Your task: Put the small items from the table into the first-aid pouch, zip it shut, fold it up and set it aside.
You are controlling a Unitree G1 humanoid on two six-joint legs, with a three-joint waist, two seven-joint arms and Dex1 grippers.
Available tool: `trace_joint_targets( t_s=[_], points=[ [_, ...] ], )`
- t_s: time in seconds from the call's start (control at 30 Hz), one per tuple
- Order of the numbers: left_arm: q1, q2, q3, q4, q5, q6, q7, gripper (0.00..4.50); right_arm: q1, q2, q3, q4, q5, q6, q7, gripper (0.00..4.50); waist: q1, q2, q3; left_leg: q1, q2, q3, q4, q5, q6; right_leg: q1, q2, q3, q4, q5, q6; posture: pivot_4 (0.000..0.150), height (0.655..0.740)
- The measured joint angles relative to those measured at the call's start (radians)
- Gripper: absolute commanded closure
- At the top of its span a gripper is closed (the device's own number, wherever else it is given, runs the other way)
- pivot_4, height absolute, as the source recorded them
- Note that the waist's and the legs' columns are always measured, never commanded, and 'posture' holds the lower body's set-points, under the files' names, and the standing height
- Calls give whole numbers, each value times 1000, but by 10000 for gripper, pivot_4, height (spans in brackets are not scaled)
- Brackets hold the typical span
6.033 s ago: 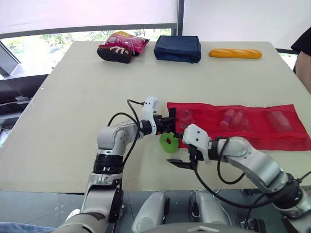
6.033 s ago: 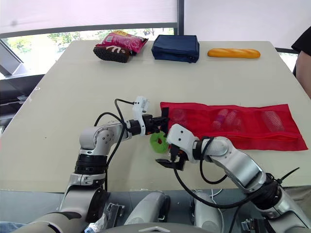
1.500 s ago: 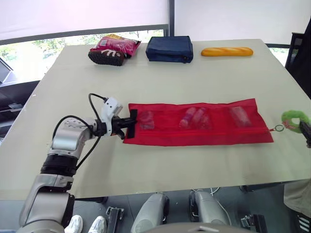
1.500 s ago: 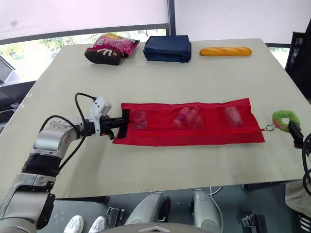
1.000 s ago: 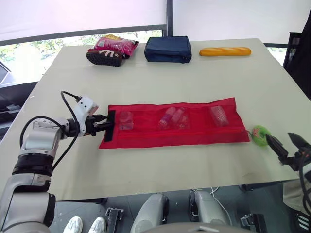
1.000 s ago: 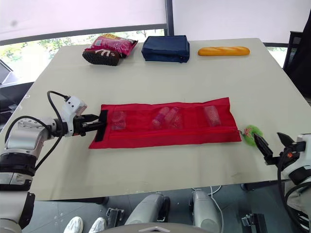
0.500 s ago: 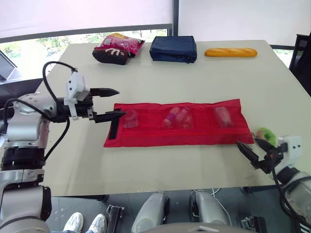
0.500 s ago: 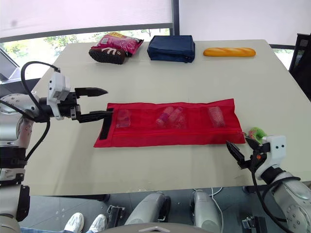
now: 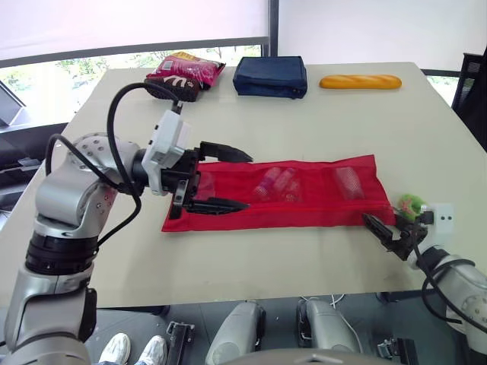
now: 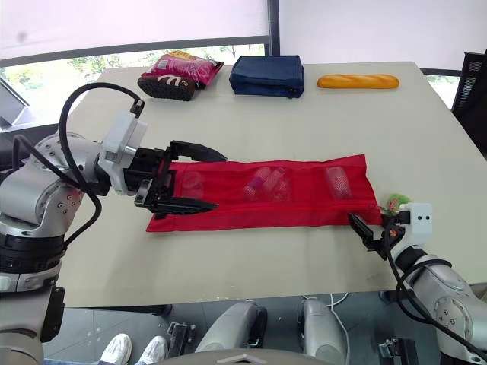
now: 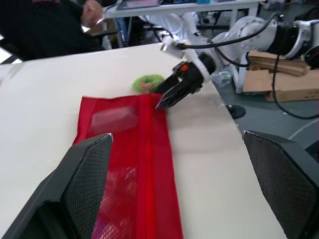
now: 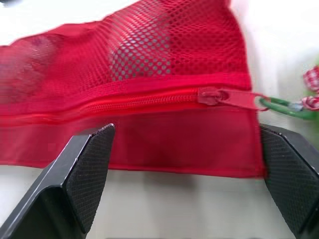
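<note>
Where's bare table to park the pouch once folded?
Free: wide band between the red pouch and the back row (snack bag, navy case, bread loaf); also the near strip before the pouch. Crowded: both pouch ends, left gripper and right gripper there.

The pads point(image 12: 87, 169) of the right tool point(image 10: 366, 234) are showing black, matt, cross-hatched faces. Between them the pouch point(image 12: 149, 59) is showing red open mesh cloth over smoother red fabric, with a fine-toothed red zipper point(image 12: 144, 102) and a glossy red pull point(image 12: 234, 95). Near one pad a green ring point(image 12: 279, 105) is looking glossy. The tabletop point(image 9: 319, 122) under the tool is looking smooth, matt and pale.
</note>
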Motion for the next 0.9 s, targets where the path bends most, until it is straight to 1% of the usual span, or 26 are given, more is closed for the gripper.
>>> trace_joint_targets(
  t_s=[0.13,0.2,0.23,0.3,0.33,0.37,0.4,0.43,0.57,0.6,0.8,0.9],
  points=[
    [-17,-8,-4,-8,-6,8,0,726,-35,7,-1,31,17,11,-6,0,-6,0,0,1,0,0,0,0,0,1,1,0,0,0,0,1500,7395],
    [-22,-13,-8,-9,-8,9,-2,726,-60,35,-13,54,34,12,-14,0,-7,-1,0,2,0,0,0,0,0,2,1,0,0,0,0,1500,7395],
    [-24,-16,-8,-9,-11,9,-5,238,-75,51,-25,72,54,13,-18,2402,-8,0,0,3,0,0,0,0,0,2,1,0,0,0,0,1500,7395],
    [-24,-16,-8,-9,-13,9,-10,0,-80,65,-36,85,72,14,-24,7635,-8,0,0,3,0,0,0,0,0,2,1,0,0,0,0,1500,7395],
    [-24,-17,-8,-9,-15,10,-10,0,-80,69,-40,95,83,14,-24,12452,-8,0,0,3,0,0,0,0,0,2,1,0,0,0,0,1500,7395],
    [-24,-17,-8,-9,-16,10,-10,0,-80,70,-41,100,87,15,-24,15122,-8,0,0,3,0,0,0,0,0,2,1,0,0,0,0,1500,7395],
    [-24,-17,-8,-9,-17,10,-11,0,-79,70,-41,102,89,15,-24,20046,-8,0,0,3,0,0,0,0,0,2,1,0,0,0,0,1500,7395],
    [-24,-17,-8,-9,-20,10,-12,0,-76,70,-41,102,95,15,-24,22573,-9,0,0,3,0,0,0,0,0,2,1,1,0,0,0,1500,7395],
    [-23,-17,-8,-9,-21,3,-20,0,-72,70,-41,102,103,15,-24,41448,-11,0,0,3,0,0,0,0,0,2,1,0,0,0,0,1500,7395],
    [-23,-17,-8,-9,-21,0,-21,0,-72,70,-39,102,106,15,-23,44778,-11,0,0,3,0,0,0,0,0,2,1,0,0,0,0,1500,7395],
    [-8,-17,-7,-7,-17,-16,-28,0,-74,76,-60,101,113,-4,-54,44778,-10,0,0,2,0,0,0,0,0,2,1,1,0,0,0,1500,7395],
    [-5,-16,-7,-3,-12,-25,-32,0,-63,36,-102,101,129,-6,-53,44778,-2,1,0,2,0,0,0,0,0,2,1,1,0,0,0,1500,7395]
  ],
)
